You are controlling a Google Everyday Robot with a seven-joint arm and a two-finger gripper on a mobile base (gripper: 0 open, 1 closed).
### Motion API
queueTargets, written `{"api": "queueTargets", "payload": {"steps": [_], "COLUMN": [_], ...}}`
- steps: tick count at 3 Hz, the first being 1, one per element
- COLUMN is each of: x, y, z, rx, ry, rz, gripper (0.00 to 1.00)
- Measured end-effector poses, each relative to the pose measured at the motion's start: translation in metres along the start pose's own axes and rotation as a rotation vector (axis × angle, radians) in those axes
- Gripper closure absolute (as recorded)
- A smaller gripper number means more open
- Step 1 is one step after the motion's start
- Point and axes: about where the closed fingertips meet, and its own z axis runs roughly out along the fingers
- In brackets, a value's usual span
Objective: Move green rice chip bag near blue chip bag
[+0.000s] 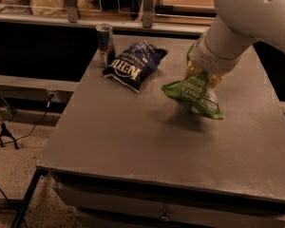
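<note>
Arm [237, 25] mostly hides the pincer [202, 74] clamping the green rice chip bag [192, 93].

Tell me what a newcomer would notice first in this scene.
The big white arm at upper right stands out, its gripper shut on the green rice chip bag, which hangs above the grey table. Left of it lies the blue chip bag, beside a drink can at the back-left corner.
</note>
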Motion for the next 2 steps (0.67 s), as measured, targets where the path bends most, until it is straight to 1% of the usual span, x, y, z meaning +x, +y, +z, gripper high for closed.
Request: {"api": "queueTargets", "payload": {"steps": [1, 2], "x": [0.011, 0.016], "y": [-0.015, -0.026], "z": [0.005, 0.004], "rx": [0.123, 0.166], "ry": [-0.036, -0.057], "rz": [0.030, 0.034], "gripper": [1.00, 1.00]}}
